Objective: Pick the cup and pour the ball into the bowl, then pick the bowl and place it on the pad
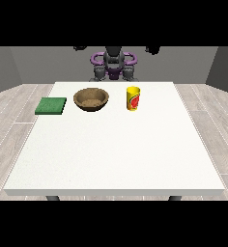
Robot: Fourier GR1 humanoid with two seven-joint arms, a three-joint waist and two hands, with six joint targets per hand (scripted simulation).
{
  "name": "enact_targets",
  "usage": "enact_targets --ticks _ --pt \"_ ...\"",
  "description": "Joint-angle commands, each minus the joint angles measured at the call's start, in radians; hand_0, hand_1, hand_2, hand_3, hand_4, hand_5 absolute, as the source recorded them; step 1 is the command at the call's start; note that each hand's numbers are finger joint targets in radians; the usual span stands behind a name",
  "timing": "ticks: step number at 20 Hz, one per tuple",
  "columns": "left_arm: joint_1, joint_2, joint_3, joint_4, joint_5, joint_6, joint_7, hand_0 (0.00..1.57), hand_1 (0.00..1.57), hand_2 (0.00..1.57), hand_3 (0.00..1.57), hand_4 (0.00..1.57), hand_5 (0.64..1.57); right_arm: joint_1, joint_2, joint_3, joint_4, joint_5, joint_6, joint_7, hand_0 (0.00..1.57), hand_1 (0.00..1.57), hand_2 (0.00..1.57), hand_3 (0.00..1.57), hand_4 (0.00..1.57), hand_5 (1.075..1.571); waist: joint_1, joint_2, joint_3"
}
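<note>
A yellow cup (133,99) with a red mark stands upright on the white table (116,149), right of centre at the far side. Its inside is hidden, so no ball shows. A brown wooden bowl (91,100) sits to the cup's left, apart from it. A flat green pad (51,105) lies at the table's far left edge. Both hands are raised high, level with the robot's head and far from the table: the hand at the view's left (79,48) and the hand at the view's right (152,49). They are partly cut off at the top.
The robot's torso (113,65) stands behind the table's far edge. Grey plank floor surrounds the table, and the whole near half of the tabletop is bare white surface.
</note>
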Motion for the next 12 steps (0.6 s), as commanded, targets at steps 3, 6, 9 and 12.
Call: enact_targets --ticks 3,6,9,12 --pt "0.018 -0.064 -0.042 0.100 -0.065 0.006 -0.221 0.00 0.00 0.00 0.00 0.00 1.555 -0.110 0.003 -0.021 0.046 0.064 -0.025 -0.020 0.00 0.00 0.42 0.77 0.77 1.569 0.003 0.145 -0.0001" --pt "0.042 -0.066 -0.059 0.129 -0.061 -0.034 -0.277 0.00 0.00 0.00 0.00 0.00 1.549 -0.163 -0.050 -0.126 0.096 0.043 0.010 -0.039 0.00 0.00 0.45 0.71 0.71 1.571 0.034 0.179 0.0002" --pt "0.047 -0.069 -0.074 0.120 -0.077 -0.018 -0.318 0.00 0.00 0.00 0.00 0.00 1.546 -0.145 -0.104 -0.207 0.166 0.010 0.053 -0.153 0.00 0.00 0.37 0.68 0.69 1.569 0.053 0.243 0.0008" --pt "0.104 -0.070 -0.099 0.226 -0.089 -0.034 -0.400 0.00 0.00 0.00 0.00 0.00 1.537 -0.141 -0.101 -0.209 0.199 0.024 0.052 -0.125 0.00 0.00 0.40 0.63 0.67 1.567 0.047 0.193 0.0003"
